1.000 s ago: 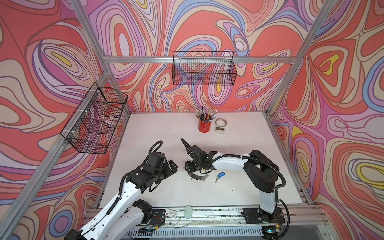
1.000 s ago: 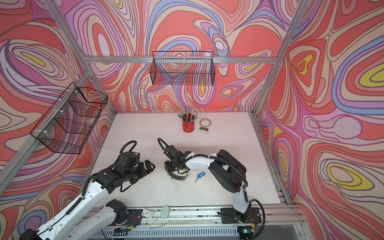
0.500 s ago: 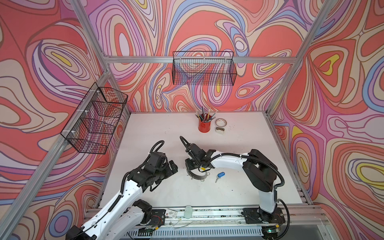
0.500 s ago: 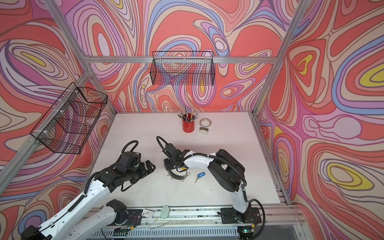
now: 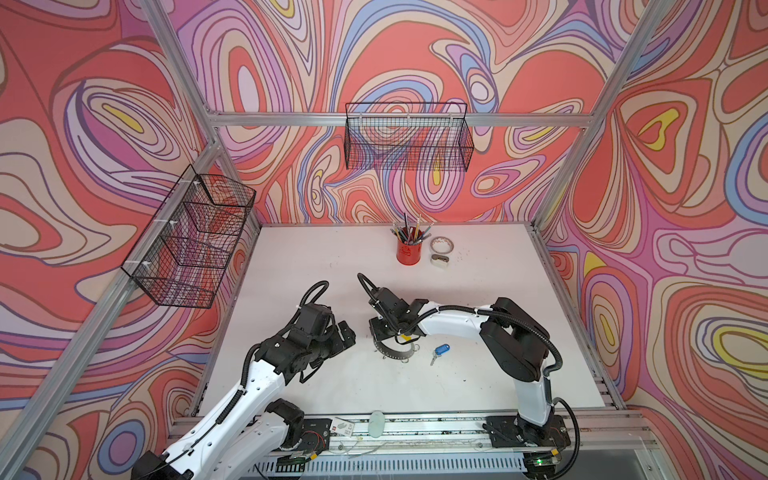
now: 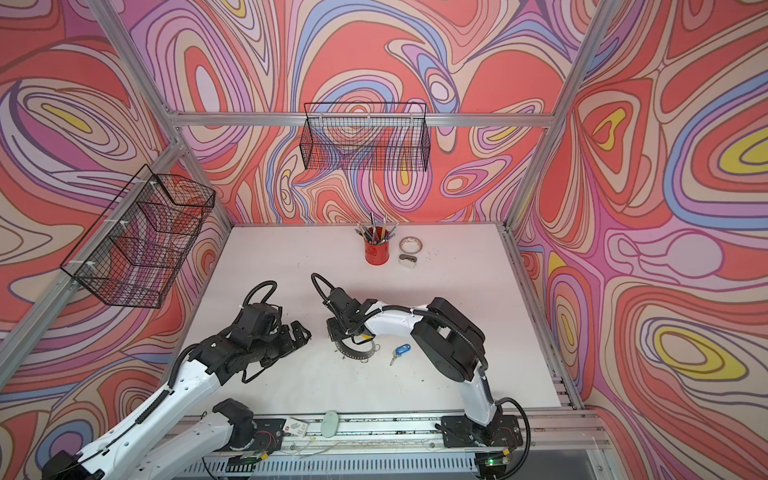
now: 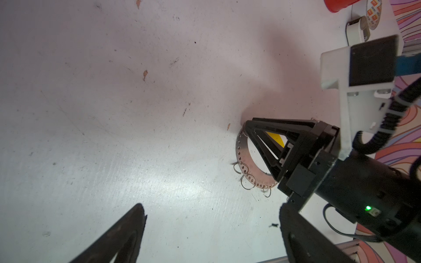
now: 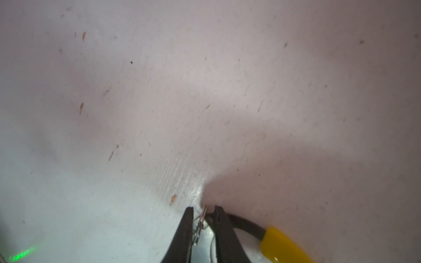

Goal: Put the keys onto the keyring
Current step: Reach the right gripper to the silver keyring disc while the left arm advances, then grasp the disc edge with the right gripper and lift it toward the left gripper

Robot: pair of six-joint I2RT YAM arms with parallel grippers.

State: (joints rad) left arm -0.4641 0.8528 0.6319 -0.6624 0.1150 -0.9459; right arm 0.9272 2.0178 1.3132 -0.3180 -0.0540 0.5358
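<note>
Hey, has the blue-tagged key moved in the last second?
No. The blue-tagged key lies where it did, same offset from the red cup.

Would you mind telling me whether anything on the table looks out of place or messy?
Nothing serious: small brown flecks litter the white table, like shavings or dirt. Only one key is visible, lying loose beside the keyring.

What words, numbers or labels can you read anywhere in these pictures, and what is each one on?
No text here reads for certain.
Tape roll: orange squares with small print, too blurred to read.
Red pencil cup: a dark mark on its side, too small to read.
White card on the front rail: a red mark and fine print, too small to read.
</note>
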